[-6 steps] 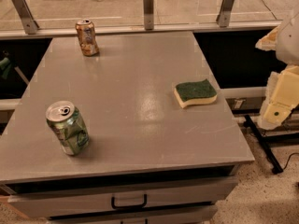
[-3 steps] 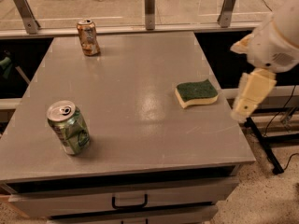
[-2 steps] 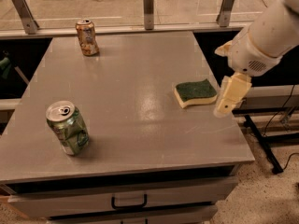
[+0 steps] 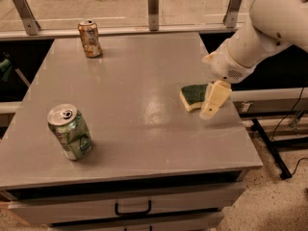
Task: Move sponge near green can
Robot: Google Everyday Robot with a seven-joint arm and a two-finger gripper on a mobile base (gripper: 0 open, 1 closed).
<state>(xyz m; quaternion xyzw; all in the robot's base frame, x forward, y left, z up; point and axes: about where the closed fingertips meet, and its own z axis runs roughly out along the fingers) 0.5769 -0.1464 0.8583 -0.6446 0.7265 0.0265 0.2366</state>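
The sponge (image 4: 192, 96) lies flat near the table's (image 4: 144, 66) right edge, well apart from the green can (image 4: 70, 131) at front-left; the gripper (image 4: 211, 105) hangs over its right end, likely lining up a grasp; it is open.

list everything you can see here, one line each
table: one, grey, middle of view
sponge: one, yellow with green face, right side of table, partly behind the gripper
green can: one, green and white, standing front left of table
orange-brown can: one, standing back left of table
drawer handles: two, black, below the table front
metal posts: three, silver, along the back rail
arm: one, white, reaching in from upper right
gripper: one, cream, over the sponge's right end
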